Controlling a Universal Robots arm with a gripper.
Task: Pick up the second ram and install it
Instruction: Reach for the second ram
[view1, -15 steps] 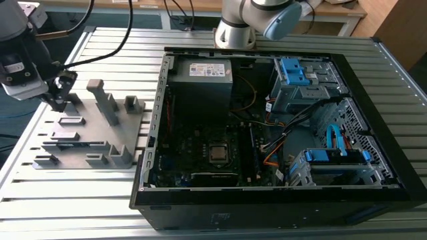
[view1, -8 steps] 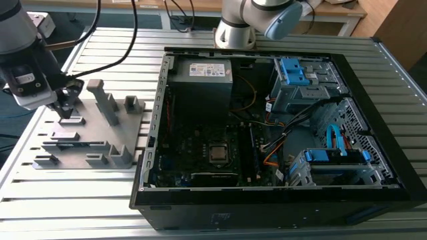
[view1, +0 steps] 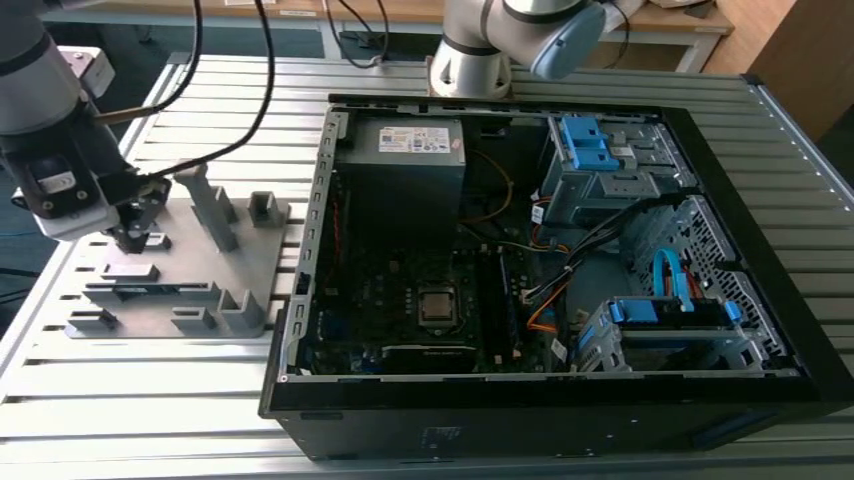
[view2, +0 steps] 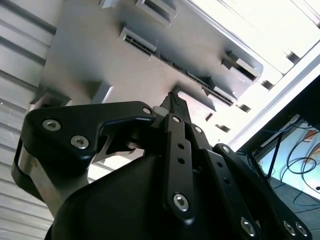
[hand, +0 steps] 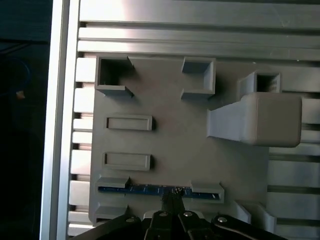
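The second ram (hand: 150, 189) stands edge-on as a thin blue strip in the slots of the grey fixture (hand: 175, 140). The exterior view shows it as a dark strip (view1: 167, 289) along the front part of the fixture plate (view1: 180, 262). My gripper (view1: 134, 244) hangs above the fixture at the exterior view's left. In the first wrist view its tips (hand: 172, 194) line up over the middle of the ram. In the second wrist view the fingers (view2: 174, 102) meet in a point just off the ram's dark edge (view2: 200, 80). They look shut with nothing between them.
A tall grey post (view1: 211, 208) and a small block (view1: 267, 209) rise from the fixture, toward the exterior view's right of my gripper. The open computer case (view1: 307, 260) lies further that way, with its motherboard (view1: 414, 300) inside. The table's edge runs beyond the fixture at the exterior view's left.
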